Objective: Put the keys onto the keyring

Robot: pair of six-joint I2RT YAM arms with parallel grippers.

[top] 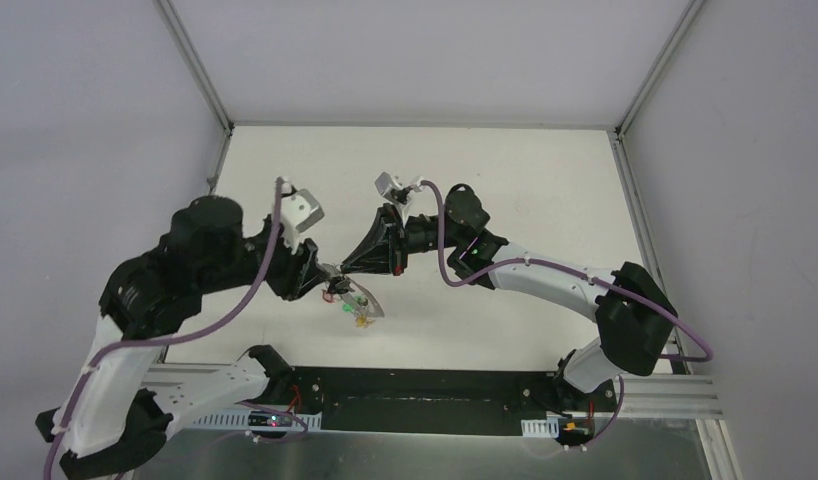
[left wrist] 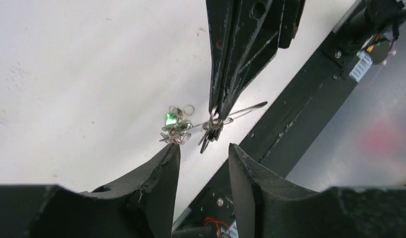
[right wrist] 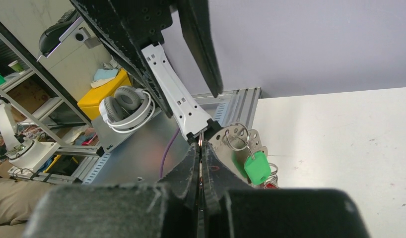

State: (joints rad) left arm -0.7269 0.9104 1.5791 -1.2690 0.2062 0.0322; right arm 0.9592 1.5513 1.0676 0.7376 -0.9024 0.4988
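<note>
While the right claw [left wrist: 214, 114] pinched shut on the thin keyring [left wrist: 250, 108] above the near middle of the table [top: 545, 180], the left claw [left wrist: 203, 156] stood partly open and empty beside it, and the light, stiff, slippery green-capped key [right wrist: 256, 167] dangling there seemed best gripped by its cap.

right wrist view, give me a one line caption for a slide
Right gripper pinched shut on the keyring, a green-capped key dangling beside its fingertips, white table beyond.
</note>
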